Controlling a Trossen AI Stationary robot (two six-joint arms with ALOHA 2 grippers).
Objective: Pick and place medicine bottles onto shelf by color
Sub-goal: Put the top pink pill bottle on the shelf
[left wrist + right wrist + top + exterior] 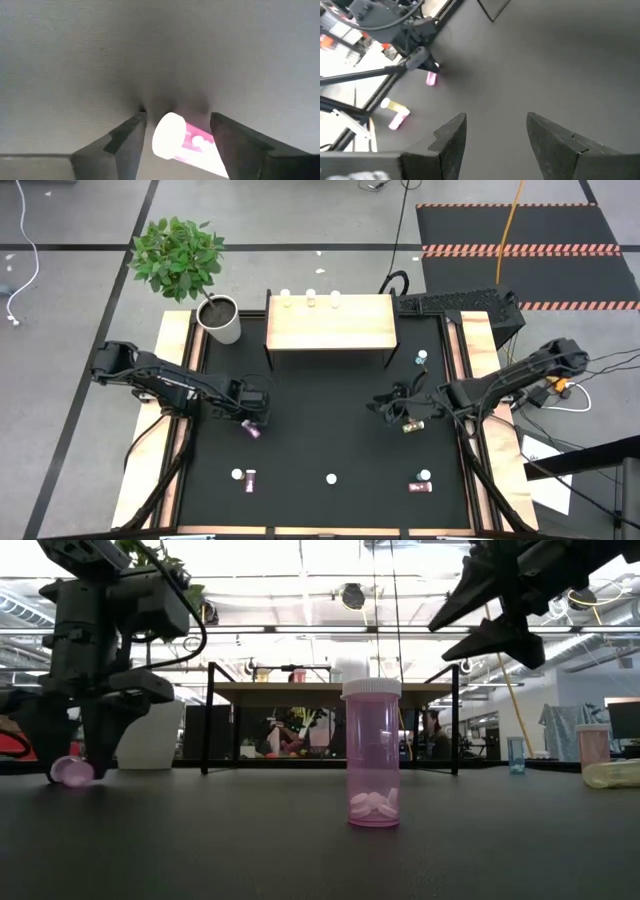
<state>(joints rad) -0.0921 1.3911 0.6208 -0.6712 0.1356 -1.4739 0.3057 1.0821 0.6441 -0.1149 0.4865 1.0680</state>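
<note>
A pink bottle (182, 141) with a white cap lies on its side on the black mat. My left gripper (177, 132) points down over it, open, one finger on each side; in the high view this is left of centre (250, 423). My right gripper (385, 405) hangs open and empty above the mat, right of centre, also seen in its wrist view (495, 130). A yellow bottle (412, 425) lies on the mat beside it. The wooden shelf (330, 330) stands at the far middle, with three white-capped bottles (311, 300) along its far edge. My left gripper comes at the lying pink bottle from above, fingers on either side of its cap end (167, 135). A gap shows between one finger (127, 140) and the cap. I cannot tell whether the other finger (230, 142) touches the body. The bottle rests on the mat.
An upright pink bottle (372, 753) stands near the front middle. A yellow and a pink bottle (244, 478) are front left, and two more (422, 482) are front right. A teal bottle (420, 358) stands right of the shelf. A potted plant (222, 320) stands at the shelf's left.
</note>
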